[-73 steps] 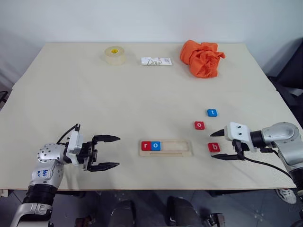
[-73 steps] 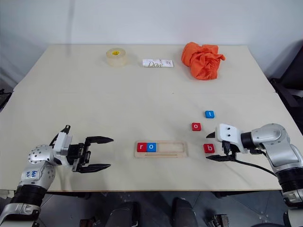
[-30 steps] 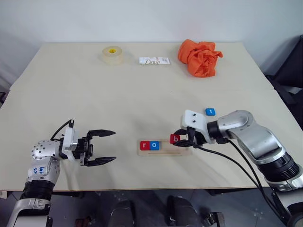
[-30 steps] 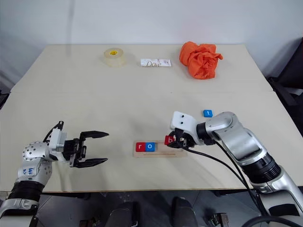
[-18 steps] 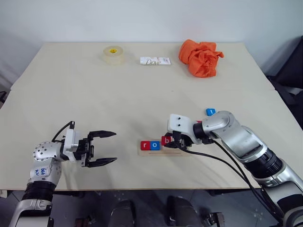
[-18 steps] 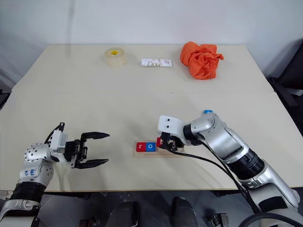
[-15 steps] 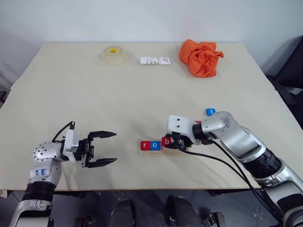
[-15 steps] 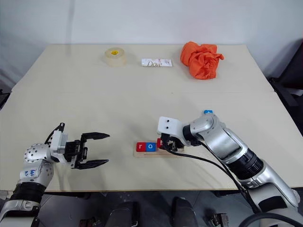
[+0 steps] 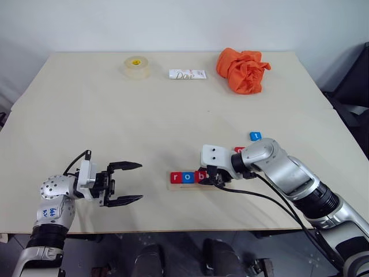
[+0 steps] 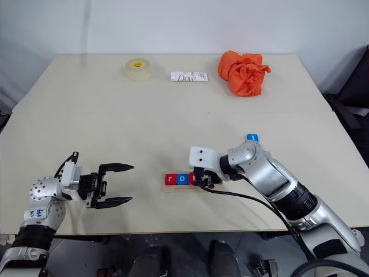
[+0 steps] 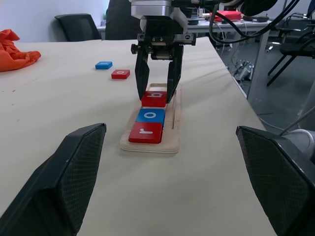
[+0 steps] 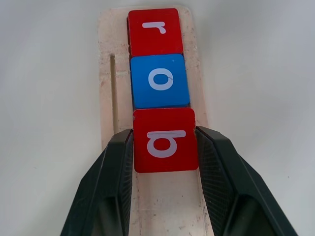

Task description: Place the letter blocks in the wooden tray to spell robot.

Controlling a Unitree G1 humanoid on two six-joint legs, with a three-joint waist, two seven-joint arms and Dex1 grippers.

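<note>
Pale unfinished wood tray (image 12: 155, 206), glossy plastic letter blocks (image 12: 165, 140), matt beige surface (image 9: 115, 115), crumpled orange cloth (image 9: 242, 70), matt black end effector fingers (image 12: 115, 187).

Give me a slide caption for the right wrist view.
Right gripper sets the red b block beside the blue o block in the wooden tray.

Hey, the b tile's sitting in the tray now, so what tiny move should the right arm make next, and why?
Probably open the right gripper and lift away. The red b tile already lies in the wooden tray, snug against the blue o tile, with both fingers clamping its sides.
</note>
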